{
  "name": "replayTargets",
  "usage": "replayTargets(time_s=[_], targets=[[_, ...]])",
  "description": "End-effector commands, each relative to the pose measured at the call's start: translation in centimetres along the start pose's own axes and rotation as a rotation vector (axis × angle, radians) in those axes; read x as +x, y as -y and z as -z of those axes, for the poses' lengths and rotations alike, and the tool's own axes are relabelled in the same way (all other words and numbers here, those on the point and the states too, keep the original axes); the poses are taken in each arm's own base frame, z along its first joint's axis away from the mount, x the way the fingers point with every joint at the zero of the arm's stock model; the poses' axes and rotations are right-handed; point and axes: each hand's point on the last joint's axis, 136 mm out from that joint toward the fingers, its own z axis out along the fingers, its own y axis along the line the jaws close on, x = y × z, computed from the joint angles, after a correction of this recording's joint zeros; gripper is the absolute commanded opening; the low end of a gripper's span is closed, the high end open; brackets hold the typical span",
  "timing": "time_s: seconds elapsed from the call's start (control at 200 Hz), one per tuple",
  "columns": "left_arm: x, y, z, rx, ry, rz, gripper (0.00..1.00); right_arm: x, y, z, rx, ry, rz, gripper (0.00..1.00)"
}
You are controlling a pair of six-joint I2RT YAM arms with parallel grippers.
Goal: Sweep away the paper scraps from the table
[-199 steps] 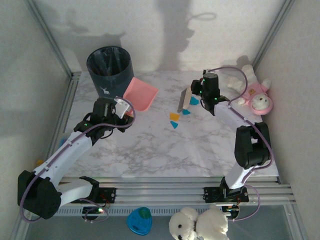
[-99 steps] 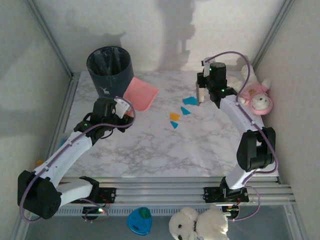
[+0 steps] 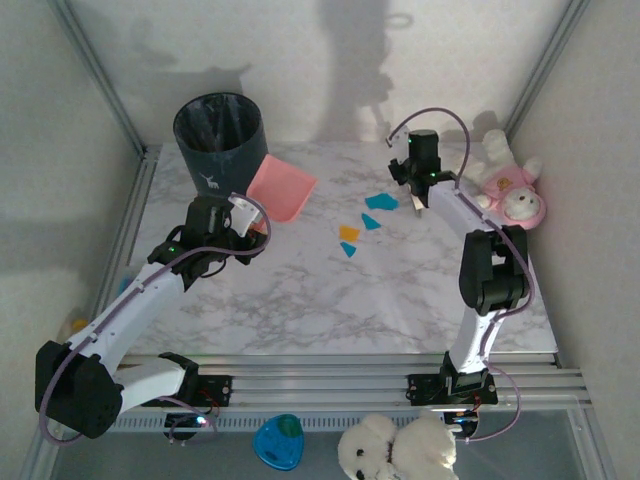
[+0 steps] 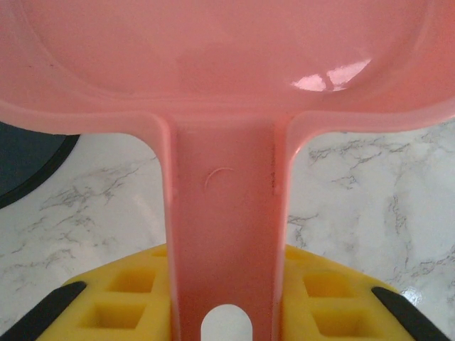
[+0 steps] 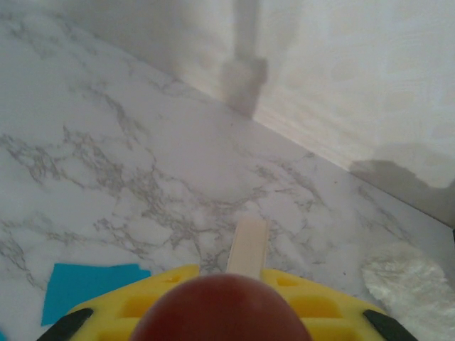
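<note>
From above I have four paper scraps (image 3: 380,201) lying mid-tabletop (image 3: 300,300), three teal and one orange. They sit well in from every rail, with bare marble on the near side and between them and the pink dustpan (image 3: 282,188). The dustpan's far corner is just beside the dark bin (image 3: 220,133) at the back left. A pink plush toy (image 3: 507,186) crowds the back right corner.

My left claw (image 3: 250,222) is clamped on the dustpan handle and has not moved over the last second. My right claw (image 3: 414,196) grips a tool (image 3: 413,202). A second ago it hung over the scraps. It has since swung the tool to the right, and the teal piece nearest it has stayed in place.

The left wrist camera shows the handle (image 4: 226,234) running between the yellow pads (image 4: 121,298). The right wrist camera shows the tool's red-brown butt and pale blade (image 5: 247,245), with one teal scrap (image 5: 85,284) just left of it.
</note>
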Motion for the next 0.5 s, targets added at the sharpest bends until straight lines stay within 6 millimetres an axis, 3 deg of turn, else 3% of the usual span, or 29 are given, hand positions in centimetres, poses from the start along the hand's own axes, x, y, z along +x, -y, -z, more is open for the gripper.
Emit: replayTargets(time_s=[0.0,0.235,0.496], targets=[[0.1,0.3,-0.2,0.009,-0.007,0.008,0.12,-2.7,0.0,0.4,-0.006,0.074,0.073,0.0],[0.4,0.4,-0.5,0.018,-0.017,0.008,0.12,-1.8,-4.5,0.3,-0.173,0.087,0.154,0.0],[0.8,0.6,-0.8,0.035,-0.04,0.012,0.13,-1.3,-9.3,2.4,-0.335,0.109,0.252,0.0]])
